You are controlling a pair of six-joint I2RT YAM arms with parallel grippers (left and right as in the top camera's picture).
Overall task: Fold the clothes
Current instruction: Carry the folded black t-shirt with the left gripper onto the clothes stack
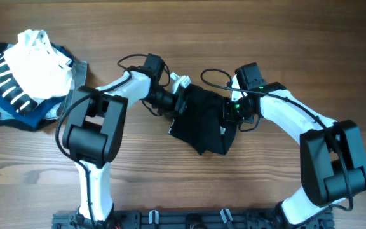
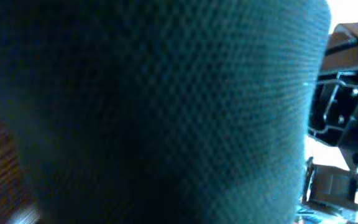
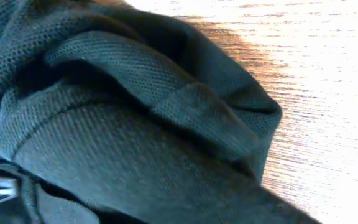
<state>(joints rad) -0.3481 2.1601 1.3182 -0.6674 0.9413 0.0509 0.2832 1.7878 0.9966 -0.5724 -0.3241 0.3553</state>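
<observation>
Lying bunched btwn L & R jaws, black tee (image 1: 202,124); jaw state both sides unclear, fabric-covered.

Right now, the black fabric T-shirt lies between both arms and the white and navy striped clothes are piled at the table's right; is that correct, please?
Only the side is wrong: the overhead view shows the white and navy striped clothes at the table's left, black T-shirt as stated.
</observation>
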